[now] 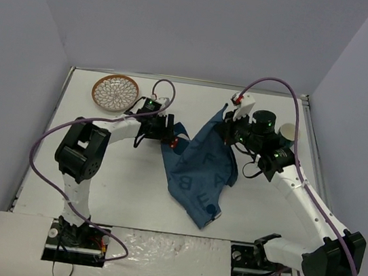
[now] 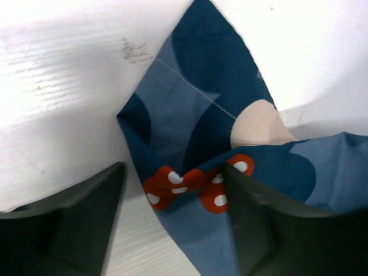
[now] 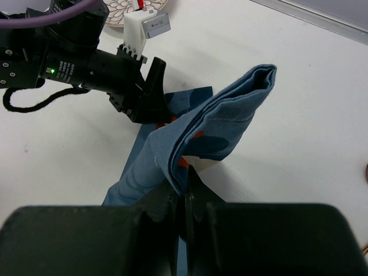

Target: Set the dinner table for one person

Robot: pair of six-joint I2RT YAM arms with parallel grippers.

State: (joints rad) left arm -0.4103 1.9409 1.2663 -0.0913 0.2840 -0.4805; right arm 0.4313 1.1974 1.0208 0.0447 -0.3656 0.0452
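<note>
The dark blue letter-printed placemat (image 1: pixel 201 171) lies crumpled and partly lifted on the white dinner table (image 1: pixel 122 184). My right gripper (image 1: pixel 230 122) is shut on its folded upper edge (image 3: pixel 221 115) and holds that edge up off the table; the jaws (image 3: pixel 187 192) pinch several layers. My left gripper (image 1: pixel 169 134) is open at the mat's left corner, low over the table. In the left wrist view the mat (image 2: pixel 195 115), with a red white-dotted bow print (image 2: pixel 190 184), lies between my spread fingers (image 2: pixel 270 230), touching the right one.
A brown-rimmed patterned plate (image 1: pixel 116 92) sits at the back left of the table, also at the top edge of the right wrist view (image 3: pixel 122 16). A white cup (image 1: pixel 285 132) stands behind the right arm. A metal rim (image 1: pixel 178 80) bounds the table; grey walls surround it.
</note>
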